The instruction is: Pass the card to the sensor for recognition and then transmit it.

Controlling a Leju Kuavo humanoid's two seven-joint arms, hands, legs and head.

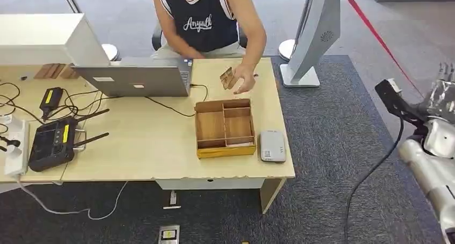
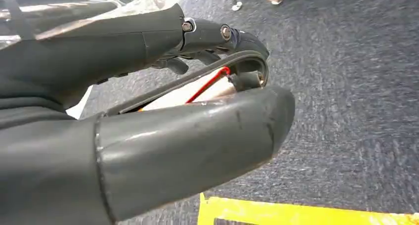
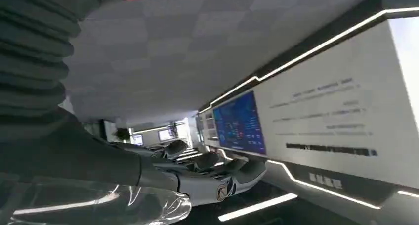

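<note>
A person seated at the far side of the table [image 1: 150,147] holds a brown card [image 1: 227,78] over the tabletop, just beyond a wooden compartment tray [image 1: 224,127]. A white card sensor [image 1: 272,146] lies flat beside the tray, near the table's front right corner. My right hand [image 1: 441,96] is raised well off to the right of the table, over the carpet, fingers pointing up; they stretch out with nothing in them [image 3: 207,175]. My left hand [image 2: 197,111] hangs over grey carpet, thumb alongside the dark fingers, holding nothing.
A laptop [image 1: 134,78], a black router [image 1: 52,142], cables and a white power strip [image 1: 16,145] cover the table's left half. A white stand [image 1: 314,35] rises at the back right, with a red line [image 1: 375,35] across the carpet. A yellow strip [image 2: 306,212] lies on the floor.
</note>
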